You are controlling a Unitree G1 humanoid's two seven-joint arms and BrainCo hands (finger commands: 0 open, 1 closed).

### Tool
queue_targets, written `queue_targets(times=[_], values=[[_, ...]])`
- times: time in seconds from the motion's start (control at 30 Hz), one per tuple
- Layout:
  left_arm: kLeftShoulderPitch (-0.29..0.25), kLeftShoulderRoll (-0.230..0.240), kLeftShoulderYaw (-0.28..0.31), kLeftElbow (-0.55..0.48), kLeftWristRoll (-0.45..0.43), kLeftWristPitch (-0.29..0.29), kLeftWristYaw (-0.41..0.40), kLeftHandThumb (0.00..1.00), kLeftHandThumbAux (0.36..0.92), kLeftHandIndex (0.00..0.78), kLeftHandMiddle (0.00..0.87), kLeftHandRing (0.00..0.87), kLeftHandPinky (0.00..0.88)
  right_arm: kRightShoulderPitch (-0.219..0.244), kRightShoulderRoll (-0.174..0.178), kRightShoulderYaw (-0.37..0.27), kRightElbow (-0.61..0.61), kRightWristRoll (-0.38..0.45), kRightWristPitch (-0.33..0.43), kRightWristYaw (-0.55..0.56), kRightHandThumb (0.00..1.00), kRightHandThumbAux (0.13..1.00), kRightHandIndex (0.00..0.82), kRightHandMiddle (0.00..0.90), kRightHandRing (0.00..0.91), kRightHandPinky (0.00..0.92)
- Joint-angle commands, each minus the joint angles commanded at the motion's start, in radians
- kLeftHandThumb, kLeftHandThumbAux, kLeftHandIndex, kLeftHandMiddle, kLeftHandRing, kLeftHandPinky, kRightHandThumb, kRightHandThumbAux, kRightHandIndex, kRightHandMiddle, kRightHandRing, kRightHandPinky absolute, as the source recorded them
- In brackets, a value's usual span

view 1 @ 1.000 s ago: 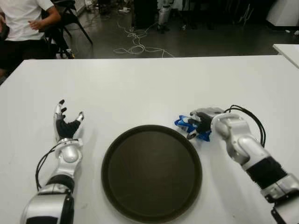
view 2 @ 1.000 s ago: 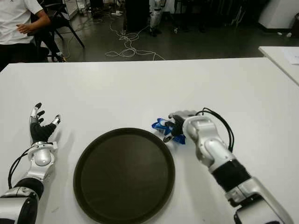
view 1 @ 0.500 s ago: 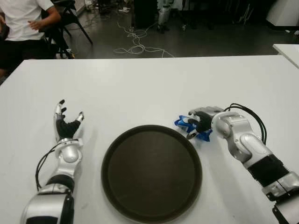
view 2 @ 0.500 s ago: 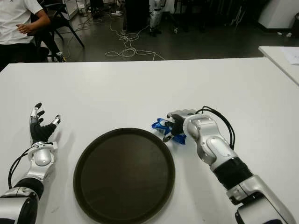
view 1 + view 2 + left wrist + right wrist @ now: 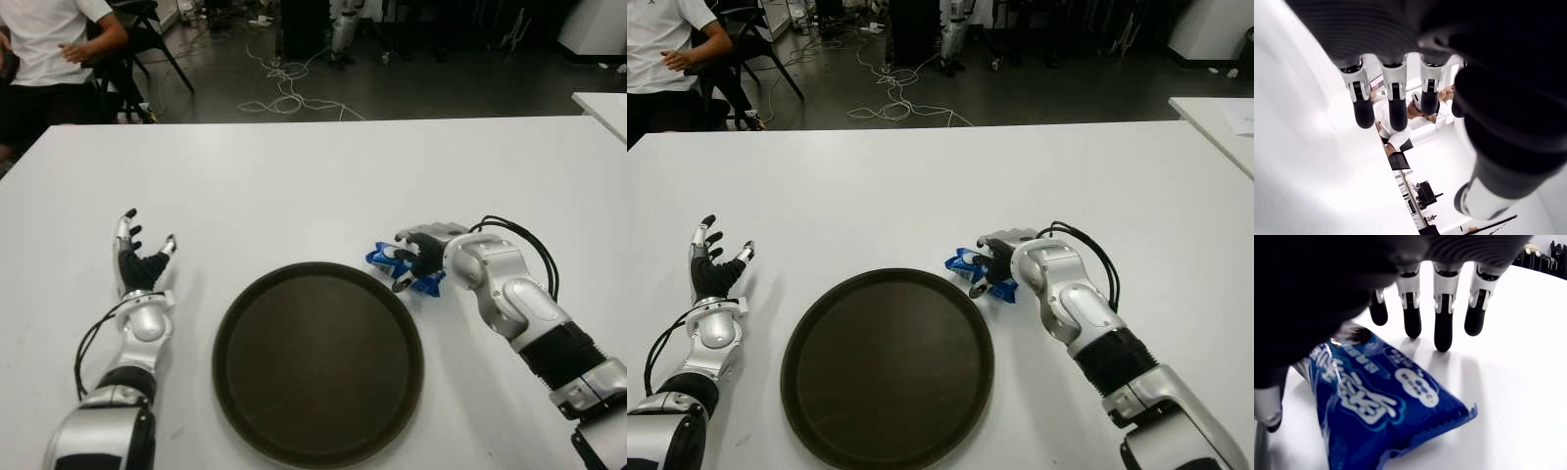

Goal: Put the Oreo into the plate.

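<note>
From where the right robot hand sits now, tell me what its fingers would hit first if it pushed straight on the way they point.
Probably only bare table. The right robot hand is over the Oreo packet, fingers pointing left past the plate's far rim. Depth is unclear, so it might clip that rim.

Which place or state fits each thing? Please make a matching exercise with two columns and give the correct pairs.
Things:
1. Oreo packet
2. plate
3. left hand
4. right hand

Places or states:
A. fingers spread, holding nothing, on the plate's left
B. dark, round, with nothing in it
C. blue, lying on the white table beside the plate's far right rim
D. over the packet, fingers extended, not closed on it

Pairs: 1-C, 2-B, 3-A, 4-D
</note>
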Motion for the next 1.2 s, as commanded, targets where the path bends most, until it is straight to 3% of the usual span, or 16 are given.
queue_targets(times=[0.23,0.77,1.2], values=[[-0.001,-0.001,0.005,0.0,-0.008,0.006,-0.01,0.063,0.799,0.096,0.098,0.114,0.129,-0.001,0.006,0.001,-0.001,-0.005,0.018,-0.005,0.0,0.531,0.074,0.183,0.185,0.183],[0.002,-0.002,0.017,-0.001,-0.025,0.012,-0.03,0.036,0.795,0.088,0.08,0.105,0.145,0.005,0.018,0.004,-0.005,-0.004,0.058,-0.023,0.0,0.539,0.082,0.179,0.187,0.2],[0.006,-0.001,0.016,-0.007,-0.025,0.01,-0.032,0.058,0.821,0.09,0.086,0.091,0.103,0.003,0.037,0.012,0.029,-0.013,0.092,-0.063,0.0,0.53,0.092,0.2,0.214,0.221]])
